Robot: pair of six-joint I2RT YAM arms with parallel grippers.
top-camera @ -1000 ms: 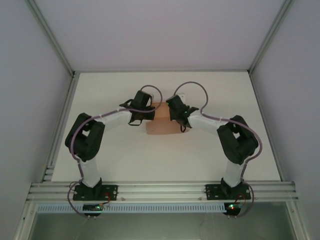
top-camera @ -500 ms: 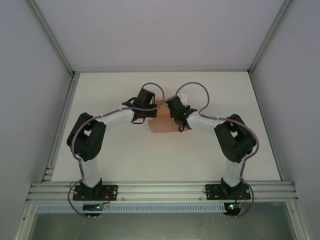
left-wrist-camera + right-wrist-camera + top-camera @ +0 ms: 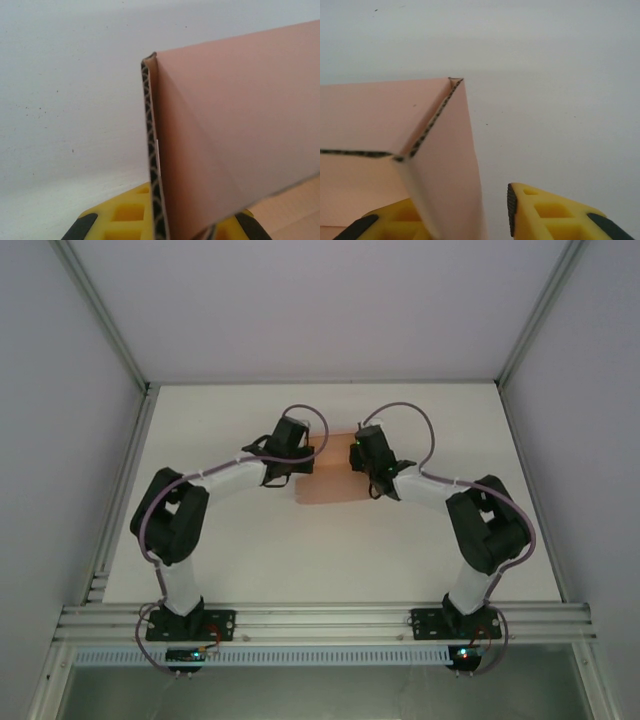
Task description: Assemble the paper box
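White table (image 3: 250, 560) spreads wide around the upright-edged paper box (image 3: 327, 488).

- Table (image 3: 300, 560), near half: wide free lane between left elbow (image 3: 170, 520) and right elbow (image 3: 490, 525), from paper box (image 3: 325, 490) down to rail (image 3: 320, 620).
- Far strip behind box open to back wall (image 3: 320, 300).
- Centre blocked: box, left gripper (image 3: 298, 468) clamped on upright left flap, right gripper (image 3: 357, 455) at right wall with jaws apart, gap beside one finger.
- Side lanes pinched by elbows.
- Frame posts (image 3: 105, 325) bound enclosure.
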